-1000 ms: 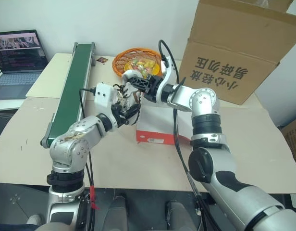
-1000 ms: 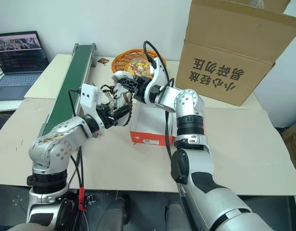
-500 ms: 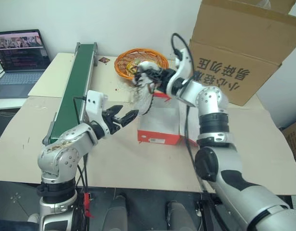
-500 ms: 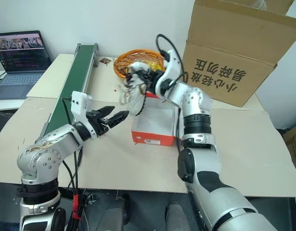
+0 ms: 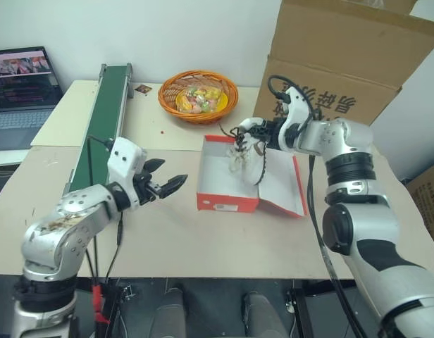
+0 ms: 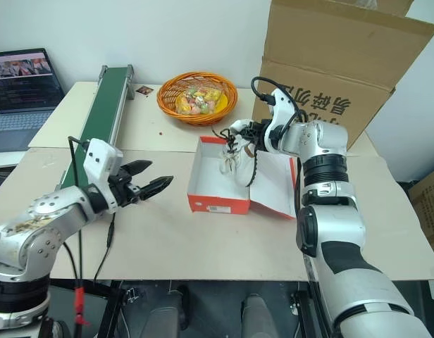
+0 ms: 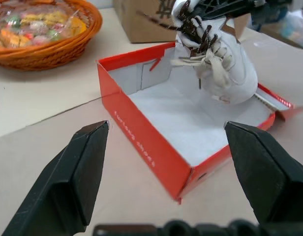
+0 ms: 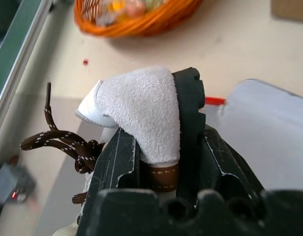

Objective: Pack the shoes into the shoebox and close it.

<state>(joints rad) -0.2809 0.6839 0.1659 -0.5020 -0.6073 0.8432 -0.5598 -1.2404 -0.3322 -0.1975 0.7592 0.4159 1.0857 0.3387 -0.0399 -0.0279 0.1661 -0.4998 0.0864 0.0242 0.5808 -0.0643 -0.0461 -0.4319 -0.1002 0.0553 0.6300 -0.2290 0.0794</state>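
Black-jawed left gripper point(image 5: 176, 184) at 9 o'clock of the table point(image 5: 203, 232), released and bare, jaws spread wide, pointing toward the shoebox point(image 5: 227, 201) but well apart from it. Shoebox at centre, lid point(image 5: 280, 184) lying flat open toward 3 o'clock, white inside, apparently still unfilled. Right gripper point(image 6: 239, 134) clenched on a shoe point(image 6: 238, 160) by its heel collar, toe hanging down over the far part of the box, laces point(image 7: 198, 34) dangling. Step in hand, judged: lowering a shoe into the box. Next move calls for laying it on its side along the floor, then letting go without the laces catching on the fingers. Second shoe impossible to locate. Farther off, green conveyor point(image 5: 104, 113) at 10 o'clock, laptop point(image 5: 20, 77) beyond it, orange basket point(image 5: 198, 97) at 12, brown carton point(image 5: 344, 56) at 1 to 2 o'clock. Nothing blocking the box.
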